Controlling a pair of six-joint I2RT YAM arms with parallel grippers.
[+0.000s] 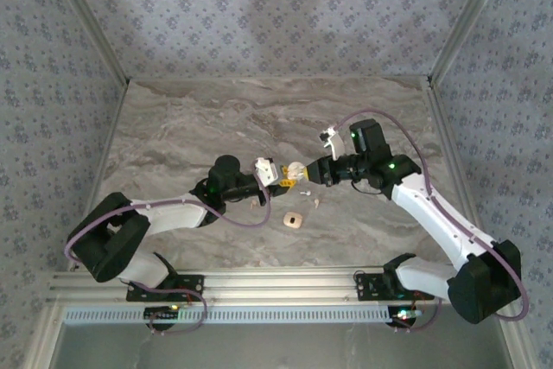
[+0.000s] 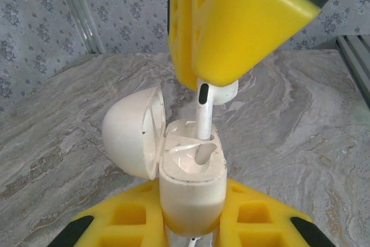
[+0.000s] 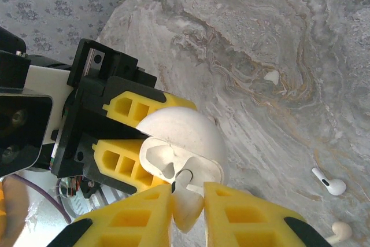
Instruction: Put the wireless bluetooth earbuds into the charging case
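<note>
Inside right pincer (image 3: pixel 188 196), earbud (image 2: pixel 203 111) half hidden, stem in case (image 2: pixel 191 184).

top external: far above the charging case (image 1: pixel 294 170), looking down | left wrist: close, level with it | right wrist: close over it (all three share it)

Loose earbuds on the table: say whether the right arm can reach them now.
Probably not yet: the right gripper is shut on another earbud at the open charging case in the left gripper. The loose earbuds lie uncovered on bare marble nearby, so once freed, likely yes.
</note>
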